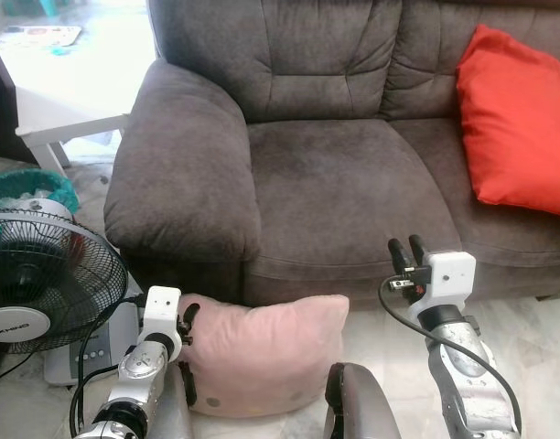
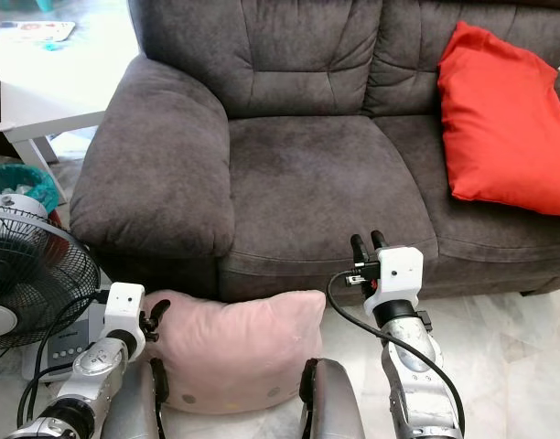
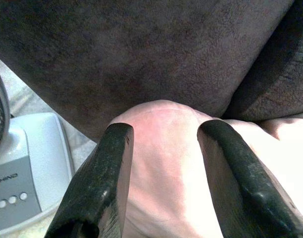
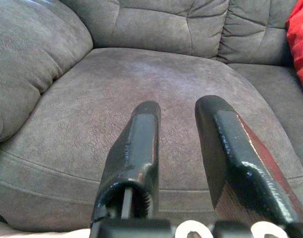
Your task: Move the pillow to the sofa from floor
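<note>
Nearest to me, my left gripper (image 3: 164,163) is reaching down at the pink pillow (image 1: 262,352), fingers spread with the pillow's upper left corner lying between them, not yet squeezed. The pillow is standing on the floor (image 1: 527,334), leaning against the sofa (image 1: 344,174) front just below the armrest (image 1: 179,174). It is looking soft and light, so I am judging it will sag and fold when lifted; a deep pinch on a corner or along the top seam should hold better than a bite on the puffy middle, and the smooth fabric could slip from a shallow one.

My right gripper (image 4: 174,126) is hovering higher, over the seat's front edge, fingers apart and holding nothing.

To my left, a fan (image 1: 42,283) is standing close beside the pillow, so swinging that way is risky. The lift must clear the seat's front lip. Beyond it, the seat cushion is lying open and roomy; a red pillow (image 1: 518,119) is taking the far right end against the backrest.
</note>
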Motion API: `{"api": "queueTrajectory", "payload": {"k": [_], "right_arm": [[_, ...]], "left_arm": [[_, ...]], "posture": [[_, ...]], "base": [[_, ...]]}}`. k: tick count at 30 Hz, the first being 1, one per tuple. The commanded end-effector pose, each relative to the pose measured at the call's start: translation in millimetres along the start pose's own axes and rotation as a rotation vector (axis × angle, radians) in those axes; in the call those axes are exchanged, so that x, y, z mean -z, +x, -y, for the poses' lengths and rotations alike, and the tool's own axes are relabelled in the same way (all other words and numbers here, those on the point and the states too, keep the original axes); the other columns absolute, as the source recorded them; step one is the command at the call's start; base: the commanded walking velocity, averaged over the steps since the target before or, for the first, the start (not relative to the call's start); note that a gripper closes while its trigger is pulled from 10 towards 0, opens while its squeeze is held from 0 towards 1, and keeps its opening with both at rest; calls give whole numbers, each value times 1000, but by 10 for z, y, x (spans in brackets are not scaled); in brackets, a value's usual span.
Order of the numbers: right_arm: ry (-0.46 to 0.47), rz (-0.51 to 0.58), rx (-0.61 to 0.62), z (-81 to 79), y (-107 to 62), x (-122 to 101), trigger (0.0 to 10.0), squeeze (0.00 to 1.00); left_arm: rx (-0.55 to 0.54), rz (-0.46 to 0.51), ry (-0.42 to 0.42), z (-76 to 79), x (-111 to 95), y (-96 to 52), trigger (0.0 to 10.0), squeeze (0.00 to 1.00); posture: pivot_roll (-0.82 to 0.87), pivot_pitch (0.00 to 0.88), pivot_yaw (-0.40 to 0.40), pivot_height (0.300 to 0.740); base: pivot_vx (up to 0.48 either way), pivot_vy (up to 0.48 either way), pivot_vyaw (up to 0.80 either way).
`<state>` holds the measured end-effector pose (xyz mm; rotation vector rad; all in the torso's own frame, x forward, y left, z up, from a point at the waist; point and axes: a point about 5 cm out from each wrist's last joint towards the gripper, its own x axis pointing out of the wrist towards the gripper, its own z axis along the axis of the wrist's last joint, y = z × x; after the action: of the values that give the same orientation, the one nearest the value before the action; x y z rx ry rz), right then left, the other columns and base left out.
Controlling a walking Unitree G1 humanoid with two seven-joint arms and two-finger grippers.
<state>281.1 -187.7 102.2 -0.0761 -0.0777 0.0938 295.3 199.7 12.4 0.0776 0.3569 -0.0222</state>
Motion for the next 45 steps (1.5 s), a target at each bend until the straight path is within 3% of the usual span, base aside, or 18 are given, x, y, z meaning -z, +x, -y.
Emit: {"api": "queueTrajectory", "payload": {"k": [1, 7, 10, 11, 12, 13, 21, 28, 29, 30, 36, 45], "right_arm": [[-5, 12, 2, 16, -8, -44, 10000, 0], [-7, 15, 7, 44, -20, -74, 10000, 0], [1, 35, 9, 53, -7, -154, 10000, 0], [4, 42, 8, 54, -7, -183, 10000, 0], [5, 47, 5, 51, -5, -208, 10000, 0], [7, 50, 2, 46, 1, -224, 10000, 0], [3, 64, -33, 37, -39, -350, 10000, 0], [-18, 49, -71, 62, -74, -437, 10000, 0], [-20, 47, -75, 78, -85, -453, 10000, 0], [-26, 44, -83, 104, -96, -482, 10000, 0], [-43, 46, -103, 130, -95, -562, 10000, 0], [-58, 32, -118, 173, -163, -629, 10000, 0]], "left_arm": [[2, -20, -32, 19, 39, -2, 10000, 0], [-3, -23, -59, -25, -3, 26, 10000, 0], [37, -9, -55, 36, -58, 56, 10000, 0], [47, -2, -44, 57, -72, 61, 10000, 133], [53, 4, -34, 71, -81, 63, 10000, 737], [57, 5, -32, 77, -85, 66, 10000, 1000], [45, 31, -32, 21, -115, 58, 10000, 1000], [-64, 19, -43, -188, -88, 24, 10000, 1000], [-83, 25, -40, -214, -95, 18, 10000, 149], [-121, 42, -42, -261, -121, 16, 10000, 0], [-190, 75, -57, -339, -199, 27, 10000, 0], [-198, 106, -104, -411, -278, 43, 10000, 0]], "posture": [[35, 104, -119, 508], [20, 114, -119, 508], [0, 148, -131, 508], [-3, 159, -136, 508], [-6, 169, -142, 508], [-6, 169, -142, 508], [-16, 238, -183, 508], [-28, 287, -234, 508], [-29, 294, -244, 508], [-34, 302, -255, 508], [-51, 323, -290, 508], [-86, 336, -308, 508]], "base": [[0, 0, 0], [0, 0, 0], [0, 0, 0], [0, 0, 0], [0, 0, 0], [0, 0, 0], [0, 0, 0], [0, 0, 0], [0, 0, 0], [0, 0, 0], [0, 0, 0], [0, 0, 0]]}}
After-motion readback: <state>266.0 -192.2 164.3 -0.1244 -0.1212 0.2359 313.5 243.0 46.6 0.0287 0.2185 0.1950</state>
